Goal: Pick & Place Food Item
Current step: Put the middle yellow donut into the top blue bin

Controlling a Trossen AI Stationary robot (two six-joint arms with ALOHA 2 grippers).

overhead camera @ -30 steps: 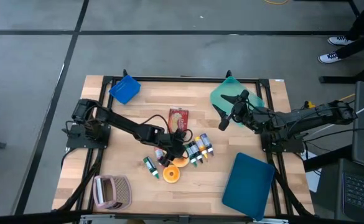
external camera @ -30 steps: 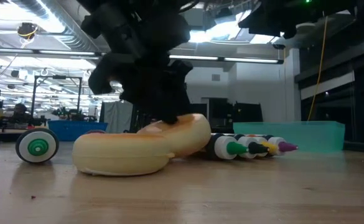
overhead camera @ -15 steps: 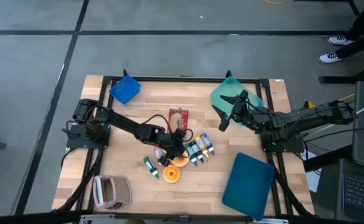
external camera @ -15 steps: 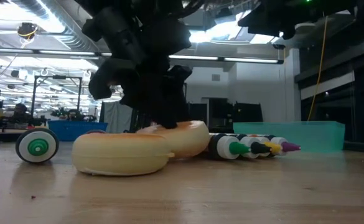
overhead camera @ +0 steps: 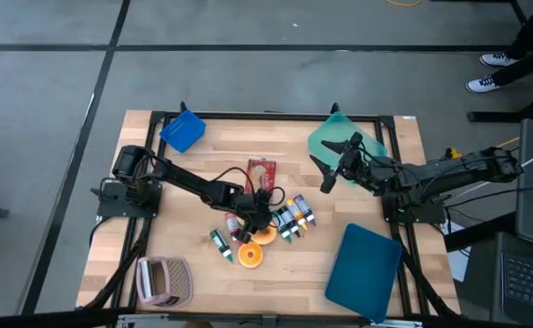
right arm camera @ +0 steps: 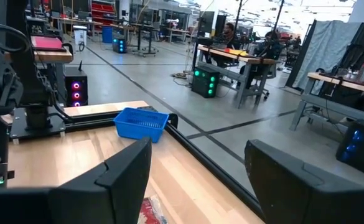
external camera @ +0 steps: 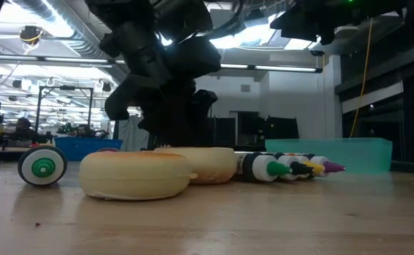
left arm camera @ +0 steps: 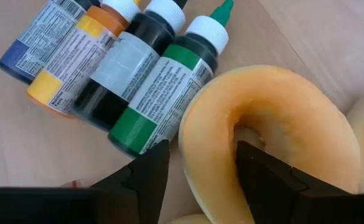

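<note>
Two pale orange ring donuts lie flat on the wooden table. One donut (overhead camera: 266, 237) is under my left gripper (overhead camera: 251, 226), and the other donut (overhead camera: 251, 256) lies nearer the table's front edge. In the left wrist view my left gripper (left arm camera: 201, 149) is open and straddles the donut's (left arm camera: 281, 124) ring wall. Beside the donut lie several small colour bottles (left arm camera: 138, 81). My right gripper (overhead camera: 325, 173) hangs open above the table by the teal bin (overhead camera: 339, 137), touching nothing. My left gripper comes at the donut slanting down from the table's left. One finger (left arm camera: 256, 174) stands in the hole and the other finger (left arm camera: 147, 180) outside the ring, with the ring's wall (left arm camera: 210, 168) between them. The inner finger lies against the wall. Whether the outer finger touches, I cannot tell. The donut rests flat on the table.
A single green bottle (overhead camera: 220, 244) lies left of the donuts and a red packet (overhead camera: 261, 173) behind them. A blue basket (overhead camera: 182, 130) stands at the far left, a pink basket (overhead camera: 163, 280) at the near left, and a teal lid (overhead camera: 364, 271) at the near right.
My left gripper has sunk a little onto the farther donut. That donut stood tipped up on one side a second ago and now lies flat on the table. The nearer donut has stayed where it was.
</note>
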